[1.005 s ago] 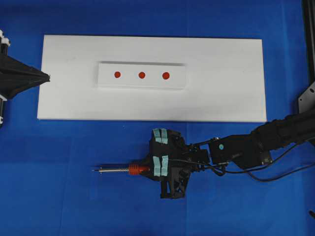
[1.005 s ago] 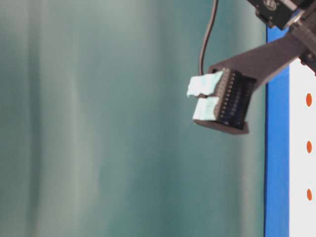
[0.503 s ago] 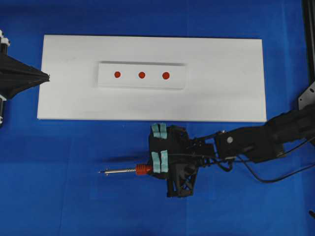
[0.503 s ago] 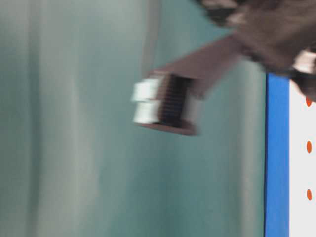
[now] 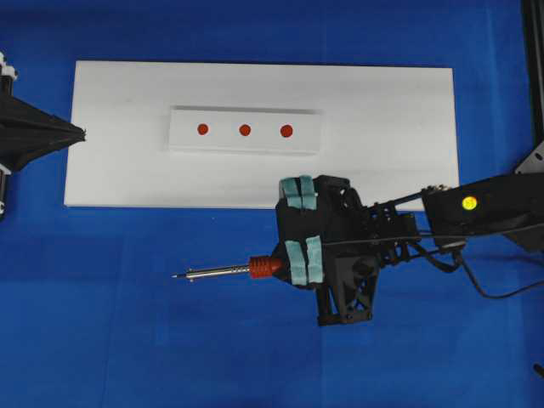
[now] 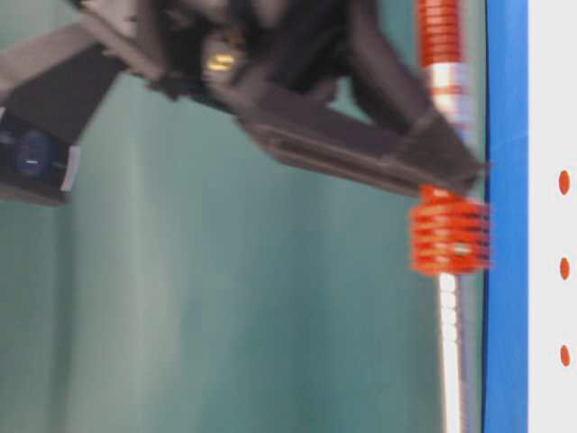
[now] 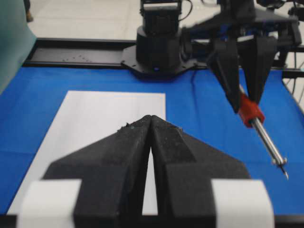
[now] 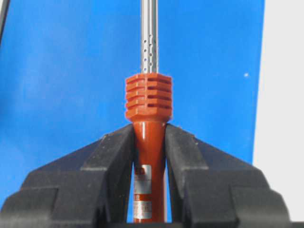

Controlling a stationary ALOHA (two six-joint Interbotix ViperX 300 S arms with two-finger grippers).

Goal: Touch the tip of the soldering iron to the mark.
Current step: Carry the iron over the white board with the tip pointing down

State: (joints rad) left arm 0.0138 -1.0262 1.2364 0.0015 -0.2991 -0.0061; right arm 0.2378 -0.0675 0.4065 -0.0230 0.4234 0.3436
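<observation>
Right gripper [image 5: 299, 251] is clamped on the soldering iron [image 5: 255, 269], both fingers [image 8: 114, 156] pinching the red-orange handle just behind the ribbed collar. From above, the iron lies roughly level, shaft pointing left over the blue cloth [image 5: 127, 340], just off the near edge of the white board [image 5: 382, 161]. The left wrist view shows it held clear of the cloth, shaft sloping down. The tip [image 5: 176, 275] is well apart from the mark [image 5: 245, 130], the middle red dot of three on the raised white strip [image 5: 306, 140]. Nothing is touching the strip.

Left gripper [image 5: 78, 133] sits at the board's left edge, its fingers [image 7: 128, 156] pressed together with nothing between them.

Table-level view is blurred; it shows the orange collar and silver shaft next to the board's edge, but I can't judge height above the cloth from it.

Black cord [image 5: 493, 293] trails off right beside the arm.
</observation>
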